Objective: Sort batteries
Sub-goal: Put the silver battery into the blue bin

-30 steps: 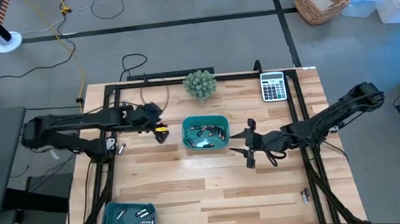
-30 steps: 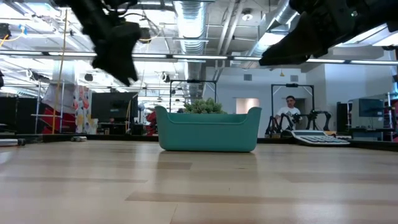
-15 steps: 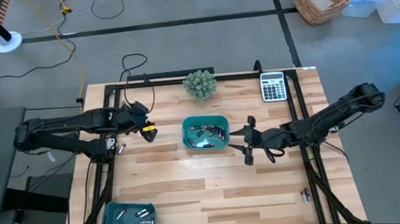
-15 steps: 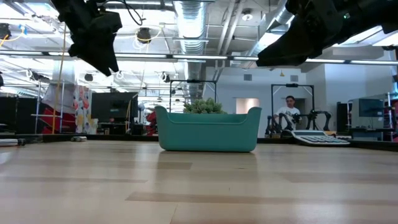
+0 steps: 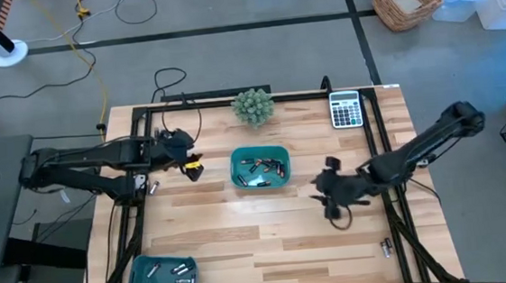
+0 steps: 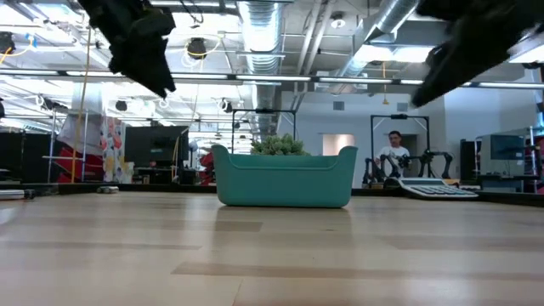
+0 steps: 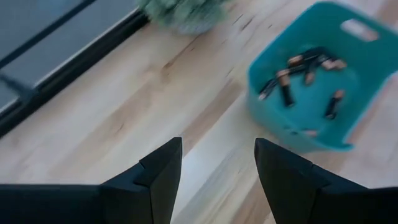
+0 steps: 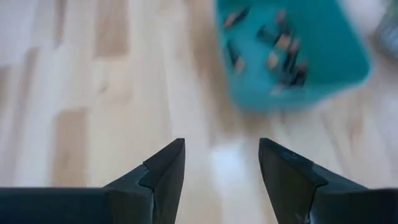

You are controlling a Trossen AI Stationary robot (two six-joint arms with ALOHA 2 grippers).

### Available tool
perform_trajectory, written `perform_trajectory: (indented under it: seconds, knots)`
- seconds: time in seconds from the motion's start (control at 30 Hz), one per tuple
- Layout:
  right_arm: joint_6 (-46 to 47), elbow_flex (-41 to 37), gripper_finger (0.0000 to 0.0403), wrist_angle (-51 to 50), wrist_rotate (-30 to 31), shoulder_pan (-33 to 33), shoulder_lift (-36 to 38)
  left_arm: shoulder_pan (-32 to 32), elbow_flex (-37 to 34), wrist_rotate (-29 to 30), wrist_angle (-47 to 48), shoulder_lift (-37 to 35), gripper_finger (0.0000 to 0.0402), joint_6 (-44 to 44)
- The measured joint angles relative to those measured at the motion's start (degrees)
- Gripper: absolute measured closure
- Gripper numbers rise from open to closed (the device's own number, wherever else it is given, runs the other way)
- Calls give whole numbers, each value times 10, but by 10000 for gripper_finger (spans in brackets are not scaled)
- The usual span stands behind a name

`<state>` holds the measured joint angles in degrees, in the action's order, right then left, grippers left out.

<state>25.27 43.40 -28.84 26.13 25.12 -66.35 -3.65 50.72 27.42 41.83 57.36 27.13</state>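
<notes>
A teal tray [image 5: 259, 156] stands mid-table with several dark batteries [image 5: 262, 169] lying on its floor; it also shows in the left wrist view [image 7: 317, 124] and the right wrist view [image 8: 311, 68]. A second teal tray [image 5: 139, 270] at the near left corner holds several more batteries [image 5: 172, 279]. My left gripper [image 5: 192, 167] hangs open in the air left of the middle tray, nothing between its fingers [image 7: 217, 149]. My right gripper [image 5: 325, 195] hangs open to the tray's right and nearer, also with nothing in it [image 8: 221, 149].
A small potted plant [image 5: 253, 105] and a grey calculator [image 5: 345, 109] stand along the far edge. Black frame rails [image 5: 385, 149] run along the table's sides. Bare wood lies near of the middle tray. In the low view a person [image 6: 395, 153] stands far behind the table.
My left gripper has risen and drawn back toward the table's left edge, away from the middle tray. My right gripper has pulled away from the tray toward the right and near edges, and has turned and tipped as it went. Both stayed open.
</notes>
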Motion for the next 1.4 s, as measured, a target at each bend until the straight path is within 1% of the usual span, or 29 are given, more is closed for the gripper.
perform_trajectory:
  seconds: [0.13,0.23,0.3,0.4,0.47,0.53,0.67,0.8,0.87,0.97,1.17,1.4]
  knots:
    - [138,87,184,-196,-18,68,-5,17,0,1,-51,1,206,-35]
    - [249,118,184,-274,-26,127,-4,32,0,6,-90,10,206,-62]
    - [342,120,184,-315,-52,166,-5,43,0,7,-112,23,206,-80]
    - [478,114,184,-353,-88,226,-18,56,0,7,-140,45,206,-104]
    - [553,111,184,-354,-110,264,-35,63,-1,7,-165,63,206,-120]
    - [617,110,184,-355,-130,295,-55,70,-1,7,-179,80,206,-130]
    - [725,110,184,-338,-168,348,-109,86,0,7,-206,114,206,-122]
    - [793,110,184,-300,-201,386,-169,113,-9,29,-251,152,206,-129]
    - [814,110,184,-293,-215,401,-194,116,-17,29,-290,163,206,-152]
    - [842,118,184,-288,-220,425,-225,116,-31,35,-326,167,206,-156]
    - [872,135,184,-286,-217,464,-264,109,-41,39,-337,164,206,-171]
    - [886,136,184,-282,-218,472,-286,107,-41,37,-338,164,206,-180]
